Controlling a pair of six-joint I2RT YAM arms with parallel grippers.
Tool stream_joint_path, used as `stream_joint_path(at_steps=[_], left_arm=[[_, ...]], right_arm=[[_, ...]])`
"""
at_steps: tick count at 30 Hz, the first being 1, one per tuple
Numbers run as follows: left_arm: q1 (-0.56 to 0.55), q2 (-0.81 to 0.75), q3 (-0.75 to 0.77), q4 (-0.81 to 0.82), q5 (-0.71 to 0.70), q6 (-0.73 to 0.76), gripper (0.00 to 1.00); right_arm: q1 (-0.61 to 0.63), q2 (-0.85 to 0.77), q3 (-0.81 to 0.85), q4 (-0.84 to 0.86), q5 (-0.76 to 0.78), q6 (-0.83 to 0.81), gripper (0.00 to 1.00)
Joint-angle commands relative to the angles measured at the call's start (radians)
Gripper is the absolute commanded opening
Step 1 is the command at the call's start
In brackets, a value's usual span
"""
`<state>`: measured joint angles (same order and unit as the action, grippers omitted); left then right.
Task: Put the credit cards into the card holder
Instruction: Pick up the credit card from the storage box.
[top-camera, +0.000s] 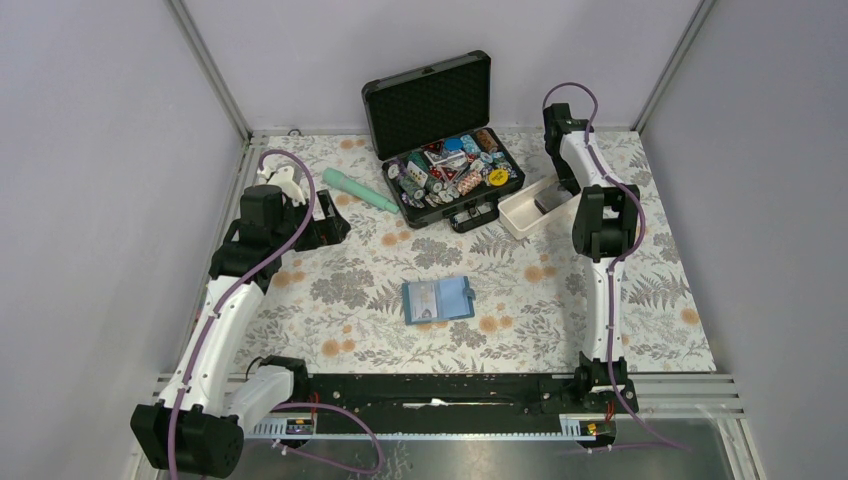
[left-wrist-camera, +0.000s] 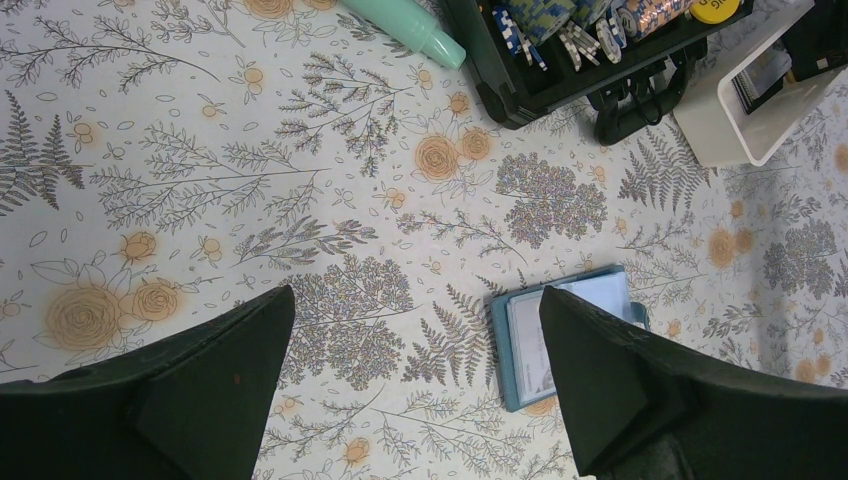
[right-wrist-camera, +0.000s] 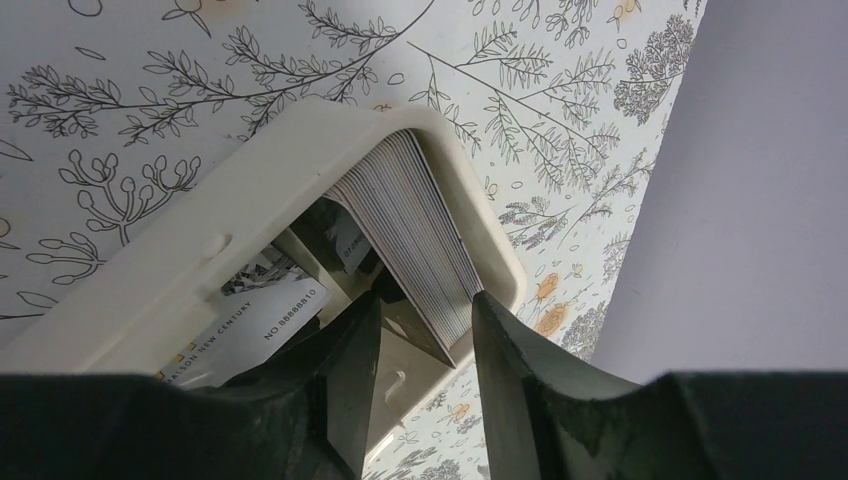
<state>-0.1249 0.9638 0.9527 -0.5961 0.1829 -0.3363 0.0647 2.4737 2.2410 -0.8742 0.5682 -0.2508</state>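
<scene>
Two arms rise from the near edge of the table (top-camera: 300, 310), which is spread with a floral cloth. The nearest thing on that cloth is the card holder (top-camera: 437, 298). It lies open and flat near the middle, its lighter blue inside facing up and its teal border showing all round. It is well apart from both arms.

Farther back on the left, the left gripper (left-wrist-camera: 412, 395) hangs above bare cloth. Its fingers are spread wide with nothing between them. In the left wrist view the holder lies just beside the right-hand finger, and one corner is hidden behind it.

Beyond the left gripper a mint-green tube (top-camera: 360, 190) lies on its side, angled toward a black case (top-camera: 430, 100). The case stands open with its lid up, and its lower half is full of poker chips (top-camera: 455, 170).

Just right of the case sits a long white tray (right-wrist-camera: 200, 250), set at a slant. The right arm reaches over and down into it.

The credit cards (right-wrist-camera: 400, 215) stand on edge in a thick stack against the tray's end wall, showing silver-grey edges. The right gripper (right-wrist-camera: 425, 298) is lowered around the near end of that stack, with one finger close against each face. Whether the fingers actually press on the cards cannot be told.

A printed slip (right-wrist-camera: 270, 325) lies on the tray floor beside the stack.
</scene>
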Motion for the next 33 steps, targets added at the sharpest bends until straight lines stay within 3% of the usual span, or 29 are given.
stream_joint_path(at_steps=[1,18,33], left_arm=[[0.007,-0.008,-0.003,0.036,0.016,0.008,0.99],[0.007,-0.013,-0.008,0.041,0.028,0.006,0.99],[0.007,-0.025,-0.015,0.042,0.032,0.008,0.99]], right_arm=[[0.000,-0.040,0.039,0.020,0.041,-0.012,0.43],[0.000,-0.095,0.031,0.015,0.007,0.005,0.25],[0.000,-0.116,0.078,-0.045,-0.155,0.053,0.06]])
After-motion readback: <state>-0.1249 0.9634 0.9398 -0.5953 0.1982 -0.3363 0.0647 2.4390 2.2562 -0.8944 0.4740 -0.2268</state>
